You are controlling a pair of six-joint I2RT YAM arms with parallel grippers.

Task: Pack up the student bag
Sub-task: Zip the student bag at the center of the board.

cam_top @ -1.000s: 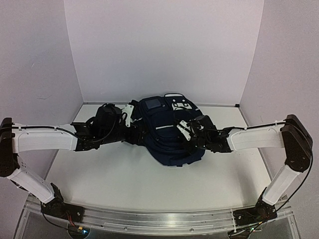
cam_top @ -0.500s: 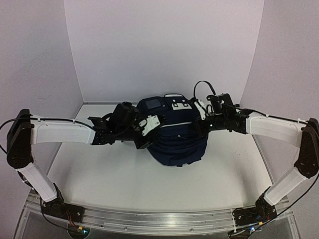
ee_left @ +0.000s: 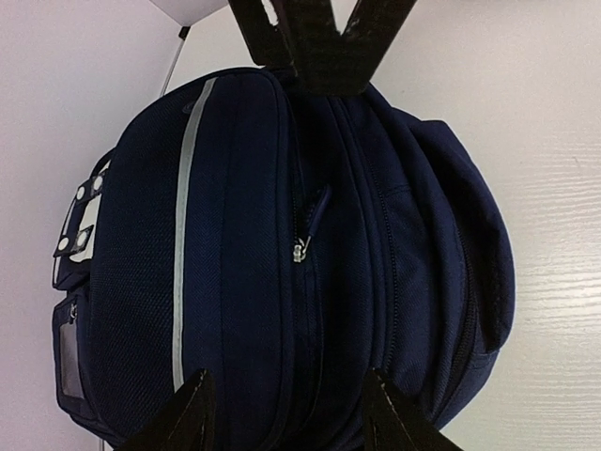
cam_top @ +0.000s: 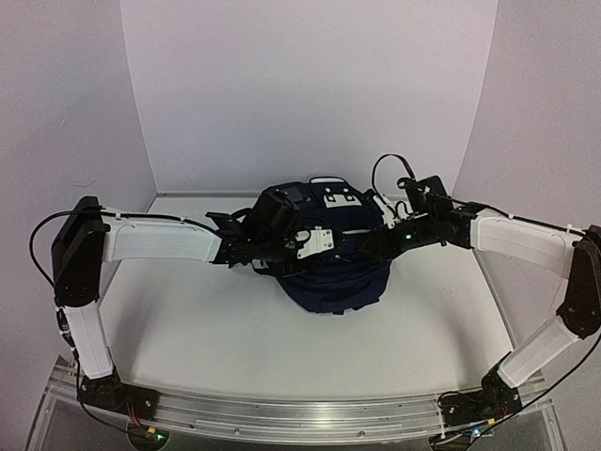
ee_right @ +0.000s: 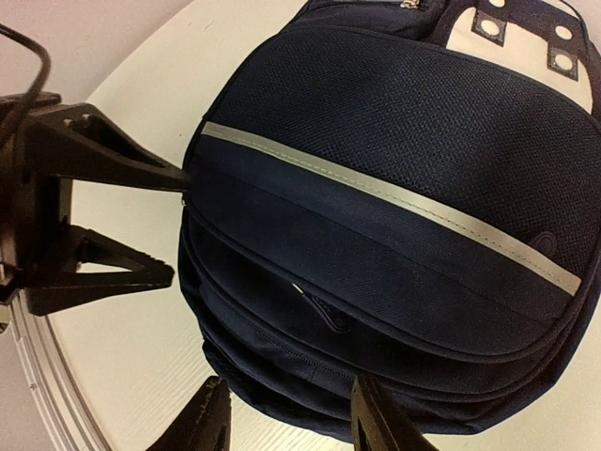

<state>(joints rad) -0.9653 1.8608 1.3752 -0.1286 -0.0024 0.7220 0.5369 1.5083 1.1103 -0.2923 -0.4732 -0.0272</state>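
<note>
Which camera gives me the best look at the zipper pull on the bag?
Left wrist: the zipper pull sits mid-frame and sharp, with its metal slider and fabric tab clear on the bag. Right wrist shows it small and dark below the stripe. Top external is too far away to make it out.

Both arms reach inward, left pincer [ee_left: 286,381] and right pincer [ee_right: 291,385] each with jaws parted.

Left arm [cam_top: 155,244], right arm [cam_top: 521,240]: white link shells, black joints. Thin black cable [cam_top: 389,162] loops off right wrist. Black bases [cam_top: 117,395] on aluminium rail [cam_top: 300,415]. Left claw [ee_left: 286,376] fingers [ee_left: 188,421] black wedges.
</note>
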